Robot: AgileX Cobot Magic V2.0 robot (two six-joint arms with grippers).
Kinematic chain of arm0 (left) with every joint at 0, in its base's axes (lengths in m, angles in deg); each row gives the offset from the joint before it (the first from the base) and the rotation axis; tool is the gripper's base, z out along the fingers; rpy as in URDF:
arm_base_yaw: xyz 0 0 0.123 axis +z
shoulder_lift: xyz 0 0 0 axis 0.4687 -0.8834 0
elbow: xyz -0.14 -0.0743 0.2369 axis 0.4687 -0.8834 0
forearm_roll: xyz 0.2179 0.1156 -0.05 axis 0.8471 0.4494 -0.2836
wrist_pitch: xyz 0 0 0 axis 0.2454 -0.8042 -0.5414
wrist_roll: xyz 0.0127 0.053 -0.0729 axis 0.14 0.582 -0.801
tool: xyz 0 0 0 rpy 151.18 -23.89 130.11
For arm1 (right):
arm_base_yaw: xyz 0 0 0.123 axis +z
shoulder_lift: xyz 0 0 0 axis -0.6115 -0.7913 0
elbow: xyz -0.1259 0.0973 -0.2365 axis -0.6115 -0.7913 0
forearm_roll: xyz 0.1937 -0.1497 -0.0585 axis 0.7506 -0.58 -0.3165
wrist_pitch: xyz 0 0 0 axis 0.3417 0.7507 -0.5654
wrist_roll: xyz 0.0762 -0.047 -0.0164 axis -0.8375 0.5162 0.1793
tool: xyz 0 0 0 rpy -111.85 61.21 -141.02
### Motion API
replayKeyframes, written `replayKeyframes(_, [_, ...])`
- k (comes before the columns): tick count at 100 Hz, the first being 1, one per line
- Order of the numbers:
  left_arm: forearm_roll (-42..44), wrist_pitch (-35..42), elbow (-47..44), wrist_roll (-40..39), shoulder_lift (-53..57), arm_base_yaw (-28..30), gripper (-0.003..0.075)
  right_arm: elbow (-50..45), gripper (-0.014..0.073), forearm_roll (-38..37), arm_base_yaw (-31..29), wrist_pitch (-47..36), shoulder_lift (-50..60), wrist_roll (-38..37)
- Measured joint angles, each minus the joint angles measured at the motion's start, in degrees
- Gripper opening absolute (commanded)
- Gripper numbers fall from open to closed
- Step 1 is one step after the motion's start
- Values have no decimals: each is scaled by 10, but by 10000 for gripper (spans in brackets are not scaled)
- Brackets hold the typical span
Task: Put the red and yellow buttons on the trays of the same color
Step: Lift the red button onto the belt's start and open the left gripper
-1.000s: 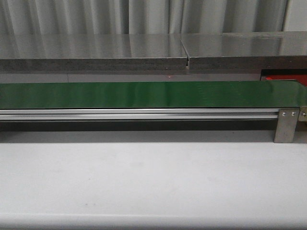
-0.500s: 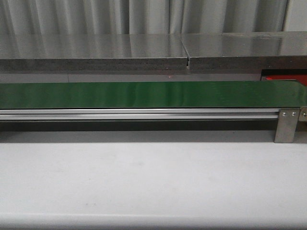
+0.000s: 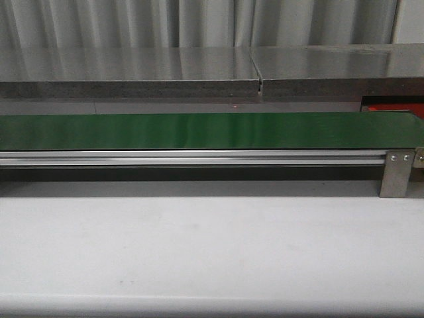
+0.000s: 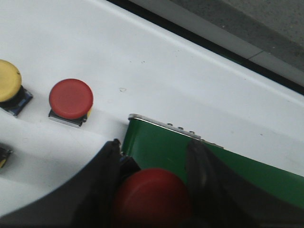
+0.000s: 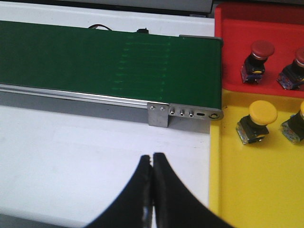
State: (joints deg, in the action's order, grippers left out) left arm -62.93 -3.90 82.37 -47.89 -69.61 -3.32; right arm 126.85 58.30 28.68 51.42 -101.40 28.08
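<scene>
In the left wrist view my left gripper is shut on a red button, held over the end of the green belt. Another red button and a yellow button stand on the white table beside the belt end. In the right wrist view my right gripper is shut with nothing in it, above the white table next to the yellow tray. The red tray holds two red buttons. Two yellow buttons sit on the yellow tray. Neither gripper shows in the front view.
The green belt runs across the front view on an aluminium rail with a bracket at its right end. A steel counter stands behind it. A corner of the red tray shows at the far right.
</scene>
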Motion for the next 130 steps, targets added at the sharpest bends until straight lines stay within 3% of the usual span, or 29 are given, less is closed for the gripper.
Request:
replayKeyframes(59, [22, -10, 0, -1, 3, -80, -19, 0, -67, 0, 0, 0, 0, 0])
replayKeyframes(130, [13, 54, -98, 0, 4, -84, 0, 0, -67, 0, 0, 0, 0, 0])
